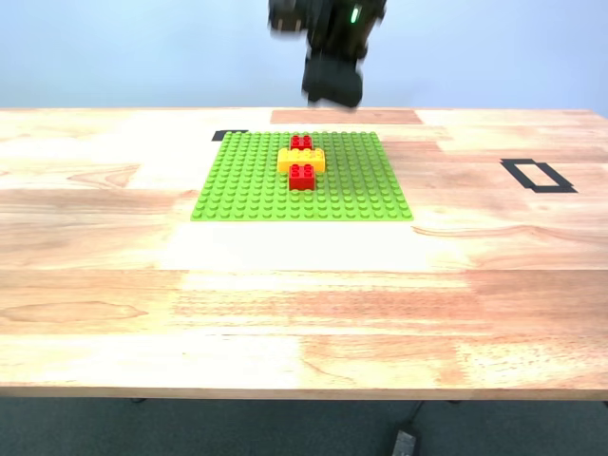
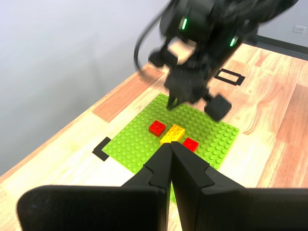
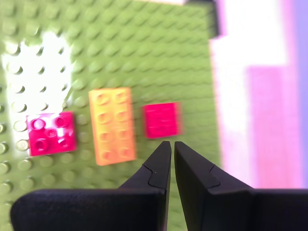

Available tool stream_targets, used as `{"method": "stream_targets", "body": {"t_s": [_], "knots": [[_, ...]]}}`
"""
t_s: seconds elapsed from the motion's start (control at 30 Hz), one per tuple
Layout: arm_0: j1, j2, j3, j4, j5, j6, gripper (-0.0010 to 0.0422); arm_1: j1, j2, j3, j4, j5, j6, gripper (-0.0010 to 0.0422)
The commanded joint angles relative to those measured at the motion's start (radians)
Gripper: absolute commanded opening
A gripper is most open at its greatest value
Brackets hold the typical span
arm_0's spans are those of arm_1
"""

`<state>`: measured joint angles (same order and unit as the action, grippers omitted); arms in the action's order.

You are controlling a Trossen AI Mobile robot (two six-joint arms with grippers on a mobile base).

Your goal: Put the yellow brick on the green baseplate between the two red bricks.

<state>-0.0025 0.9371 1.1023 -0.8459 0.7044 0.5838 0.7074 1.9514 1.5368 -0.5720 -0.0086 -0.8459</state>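
The yellow brick lies on the green baseplate, with one red brick on one long side and the other red brick on the opposite side. My second gripper hangs blurred above the plate's far edge, shut on nothing and clear of the bricks. My first gripper is shut and empty, well back from the plate; the exterior view does not show it.
A black tape rectangle marks the wooden table at the exterior view's right. A small black tape mark sits at the plate's far corner. A plug and cable lie on the floor below the table's front edge.
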Motion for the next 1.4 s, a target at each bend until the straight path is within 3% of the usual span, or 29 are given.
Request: {"method": "stream_targets", "body": {"t_s": [0.03, 0.27, 0.47, 0.67, 0.9, 1.2, 1.27, 1.4], "knots": [[0.0, 0.0, 0.0, 0.004, 0.001, 0.0, 0.0, -0.033, -0.071, -0.016, 0.012, -0.01, 0.019, 0.0011], [0.0, -0.001, 0.0, 0.076, -0.007, -0.008, 0.0, -0.131, -0.31, -0.14, 0.082, -0.011, 0.126, 0.0011], [0.001, -0.021, -0.06, 0.282, -0.175, -0.158, 0.0, -0.226, -0.614, -0.367, 0.24, -0.01, 0.257, 0.0011], [0.002, -0.121, -0.283, 0.657, -0.19, -0.276, 0.0, -0.344, -0.946, -0.65, 0.449, -0.008, 0.432, 0.0011], [0.002, -0.292, -0.602, 1.032, -0.352, -0.396, 0.0, -0.526, -1.28, -1.011, 0.674, -0.008, 0.682, 0.0011], [0.002, -0.458, -0.923, 1.221, -0.42, -0.492, 0.0, -0.668, -1.619, -1.367, 0.826, -0.012, 0.919, 0.001], [0.002, -0.488, -0.982, 1.273, -0.429, -0.534, 0.0, -0.678, -1.687, -1.411, 0.814, -0.011, 0.926, 0.0006], [0.002, -0.553, -1.075, 1.292, -0.532, -0.569, 0.0, -0.676, -1.809, -1.487, 0.798, 0.014, 0.889, 0.0]]}}
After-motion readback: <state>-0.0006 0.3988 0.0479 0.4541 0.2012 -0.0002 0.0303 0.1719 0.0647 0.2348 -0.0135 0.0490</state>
